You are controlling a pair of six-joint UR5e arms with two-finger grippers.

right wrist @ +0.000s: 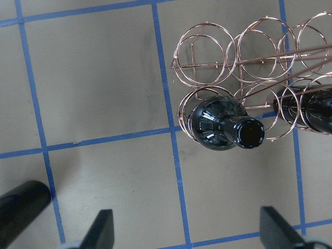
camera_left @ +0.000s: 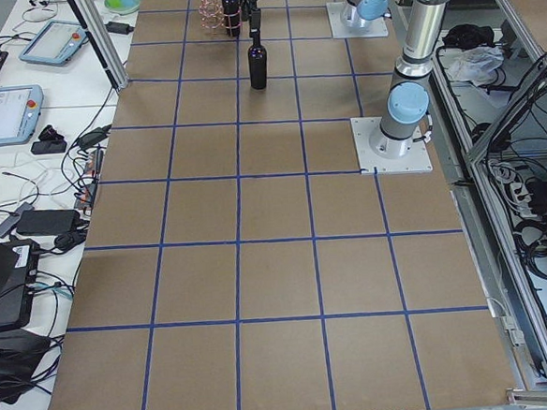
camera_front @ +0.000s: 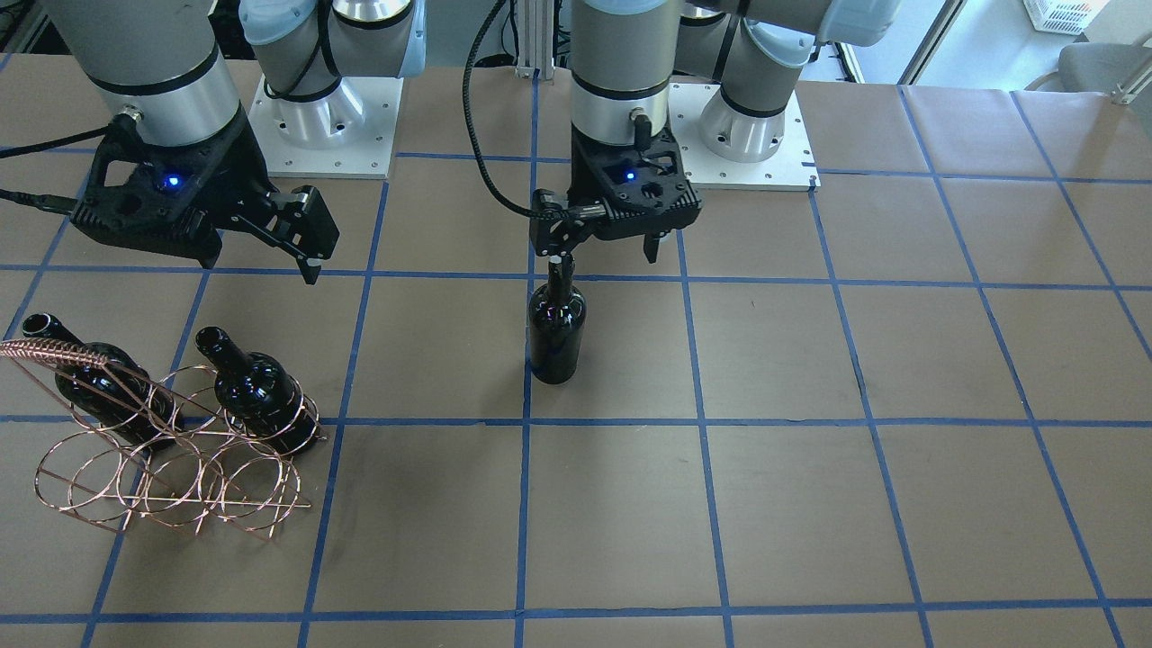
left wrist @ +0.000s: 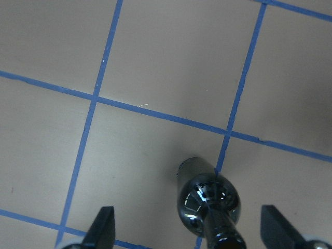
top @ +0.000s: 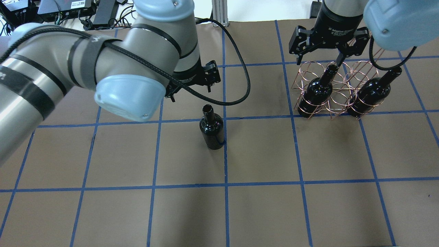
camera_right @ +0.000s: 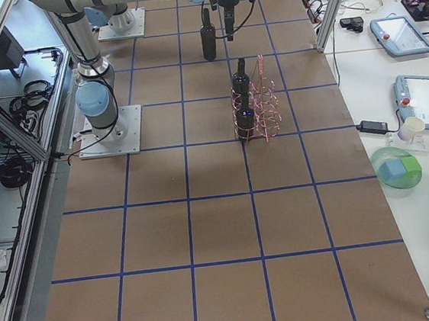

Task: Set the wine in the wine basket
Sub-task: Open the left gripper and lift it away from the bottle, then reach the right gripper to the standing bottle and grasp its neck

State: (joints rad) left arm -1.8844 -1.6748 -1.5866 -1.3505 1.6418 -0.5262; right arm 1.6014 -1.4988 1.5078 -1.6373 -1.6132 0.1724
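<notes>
- The left gripper (camera_front: 605,248) is poised just above the upright wine (camera_front: 555,328) at the centre of the front-facing view. Its jaws are spread wide and nothing is grasped.
- In the left wrist view, the wine's neck is seen at the bottom edge between the two fingers (left wrist: 104,231), apart from both.
- The wine is stood on the brown table (camera_front: 810,504), on a blue tape line (camera_front: 525,504). It is well apart from the wine basket (camera_front: 171,459) at the lower left of the front-facing view.
- The right gripper (right wrist: 192,231) is poised over the wine basket, its jaws also spread wide, with nothing grasped or touched.
- A second bottle (camera_front: 256,387) and a third bottle (camera_front: 99,373) are lodged tilted in the basket's rings, with their necks raised.
</notes>
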